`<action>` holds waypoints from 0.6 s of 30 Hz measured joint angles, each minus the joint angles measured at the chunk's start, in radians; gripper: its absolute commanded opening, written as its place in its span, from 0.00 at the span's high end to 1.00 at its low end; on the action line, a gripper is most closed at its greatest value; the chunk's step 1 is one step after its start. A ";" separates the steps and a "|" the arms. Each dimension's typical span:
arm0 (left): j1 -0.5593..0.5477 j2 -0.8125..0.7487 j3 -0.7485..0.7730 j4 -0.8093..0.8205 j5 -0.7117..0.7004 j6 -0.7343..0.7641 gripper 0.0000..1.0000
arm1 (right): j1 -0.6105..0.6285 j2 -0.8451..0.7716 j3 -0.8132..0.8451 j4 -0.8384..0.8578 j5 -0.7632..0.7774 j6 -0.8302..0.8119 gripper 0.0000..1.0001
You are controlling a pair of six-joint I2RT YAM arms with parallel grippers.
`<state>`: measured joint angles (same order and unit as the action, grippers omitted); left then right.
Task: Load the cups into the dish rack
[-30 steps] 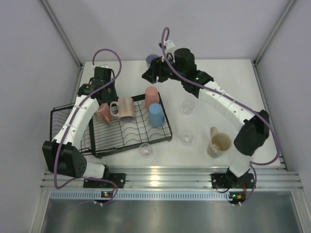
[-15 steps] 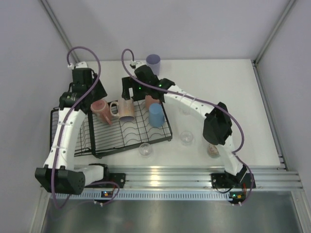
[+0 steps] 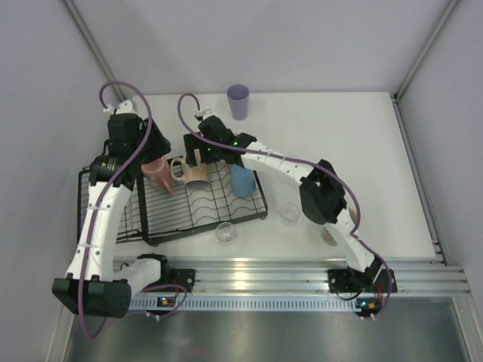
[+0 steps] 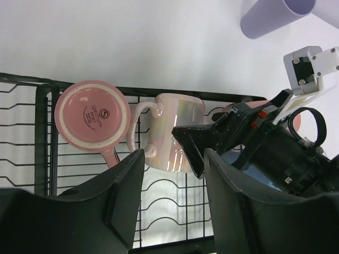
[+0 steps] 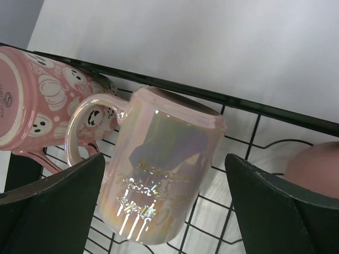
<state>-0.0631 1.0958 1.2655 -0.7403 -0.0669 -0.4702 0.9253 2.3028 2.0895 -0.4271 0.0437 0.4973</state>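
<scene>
Resting at twelve o'clock in the dish rack (image 3: 207,204), overhead view, the iridescent mug (image 3: 196,173) is sitting beside the pink mug (image 3: 158,176). Left wrist: the left gripper (image 4: 173,153) is gaping, empty; the pink mug's base is showing a circled S. Right wrist: the right gripper (image 5: 164,159) is standing wide, flanking the iridescent mug's unreadable gold lettering.

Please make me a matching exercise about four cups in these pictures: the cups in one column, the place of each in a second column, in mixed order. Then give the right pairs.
Cups
1. lavender plastic tumbler
2. pale pink shiny handled mug
3. blue plastic tumbler
4. left small clear glass

Places
A. on the white table, just in front of the black wire dish rack
B. in the rack, next to the pink patterned mug
C. on the table, beyond the rack's far side
D. in the rack, at its right end

Pairs: 1-C, 2-B, 3-D, 4-A
</scene>
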 measured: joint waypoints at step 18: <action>0.002 -0.057 -0.014 0.019 -0.032 -0.007 0.45 | 0.029 0.116 0.093 0.013 0.039 -0.008 0.01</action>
<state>-0.0612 1.0386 1.2518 -0.7216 -0.0986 -0.4774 0.9546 2.4187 2.1830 -0.4145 0.0826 0.4896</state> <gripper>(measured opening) 0.547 0.992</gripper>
